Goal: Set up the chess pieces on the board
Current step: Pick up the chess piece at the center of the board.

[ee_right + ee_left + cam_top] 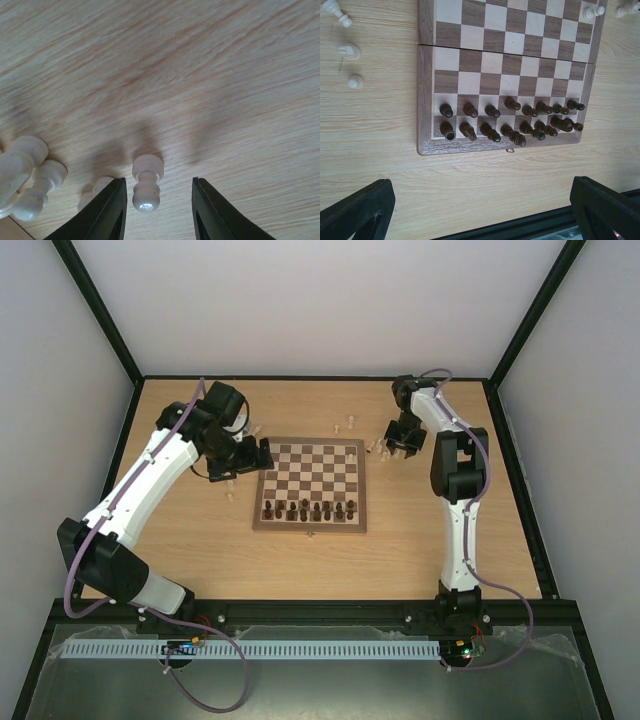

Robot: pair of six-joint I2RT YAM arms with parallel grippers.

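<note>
The board (pixel 310 468) lies mid-table, with two rows of dark chess pieces (pixel 308 508) along its near edge. From the left wrist, those dark pieces (pixel 512 120) stand on the board (pixel 520 50), and my left gripper (pixel 481 182) hangs open above bare table. That left gripper (pixel 245 455) is at the board's left edge. My right gripper (pixel 400 445) is low over the table, right of the board. A pale pawn (pixel 147 182) stands upright between the open fingers of the right gripper (pixel 159 180), nearer the left one, with a gap on each side.
Pale pieces stand loose off the board: some (pixel 349 50) to its left, two (pixel 350 423) behind it, and more (pixel 30 175) just left of the right gripper. One pale piece (pixel 95 192) is partly hidden behind the left finger. A black frame rail (pixel 320 615) borders the near edge.
</note>
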